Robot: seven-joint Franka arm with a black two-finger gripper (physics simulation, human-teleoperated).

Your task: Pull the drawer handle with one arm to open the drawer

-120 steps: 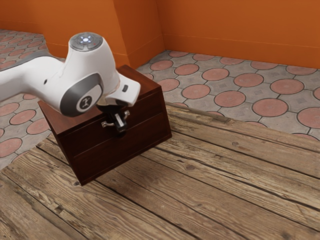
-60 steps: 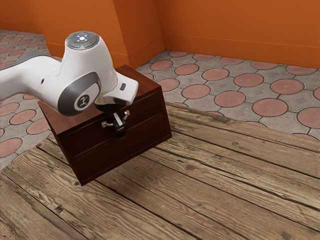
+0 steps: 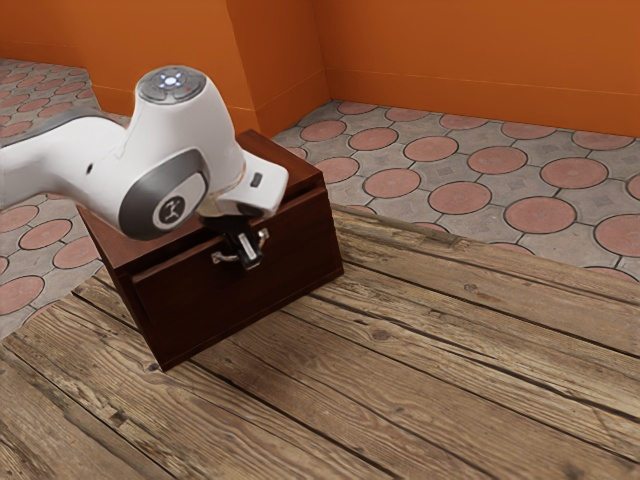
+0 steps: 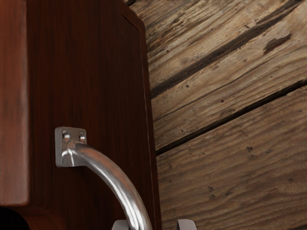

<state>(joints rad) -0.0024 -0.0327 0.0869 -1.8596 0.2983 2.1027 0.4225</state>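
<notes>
Dark wood chest [image 3: 292, 168] sits at the edge of the planks [image 3: 450, 350], beside the tiles [image 3: 470, 165], with an orange wall [image 3: 450, 40] behind. White arm [image 3: 150, 170] reaches in from the exterior view's left, over the chest top. Gripper [image 3: 246, 254] is down at the metal handle [image 3: 220, 257] on the drawer [image 3: 275, 265]. Cannot tell whether it is clamped on the bar. Drawer front appears to stand slightly forward of the chest. Wrist view: curved handle [image 4: 103, 167], bolted to the front, runs under the hand.

Side camera looks down from above; wrist camera close on handle [image 4: 103, 175].
</notes>
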